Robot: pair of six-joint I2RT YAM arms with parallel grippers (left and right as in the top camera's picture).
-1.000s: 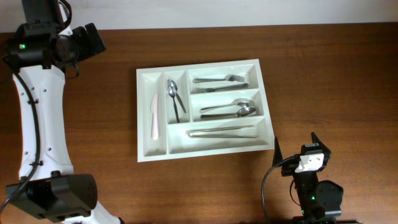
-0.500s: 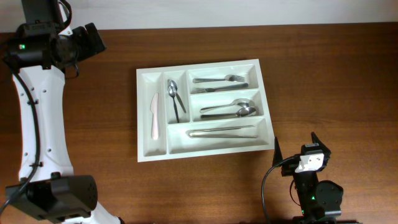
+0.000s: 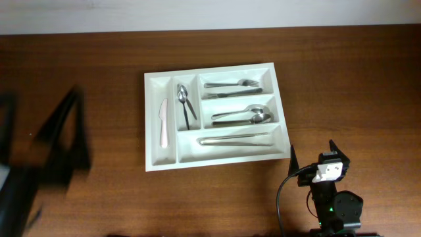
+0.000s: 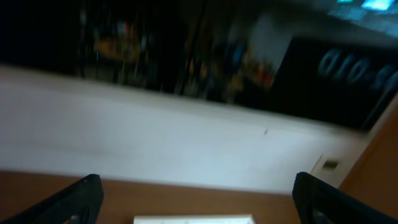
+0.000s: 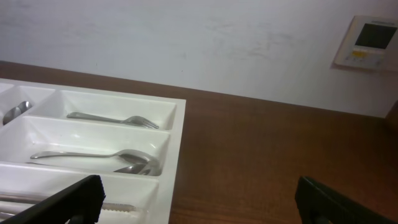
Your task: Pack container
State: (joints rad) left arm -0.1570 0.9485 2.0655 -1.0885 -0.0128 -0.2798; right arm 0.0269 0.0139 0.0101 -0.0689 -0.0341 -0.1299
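A white cutlery tray (image 3: 162,157) is seen lying flat near the middle of the wooden table (image 3: 368,85), well apart from the left arm. In its outer narrow compartment a white knife (image 3: 162,123) is laid lengthwise, and in the narrow one beside it two small spoons (image 3: 185,104) are set at a slight angle to each other. Of the three crosswise compartments, the one farthest from the robot is filled with forks (image 3: 230,85), the middle one with larger spoons (image 3: 245,116), and the nearest with long metal utensils (image 3: 234,139). The right end effector (image 5: 205,200) is held near the tray's closest right corner, its fingers spread wide with nothing between them. The left arm (image 3: 56,151) is rendered only as a dark blur over the left side of the table. The left end effector (image 4: 199,202) is likewise released, its fingers wide apart and empty, pointed toward a pale wall (image 4: 155,143), with a strip of the tray's edge just visible below.
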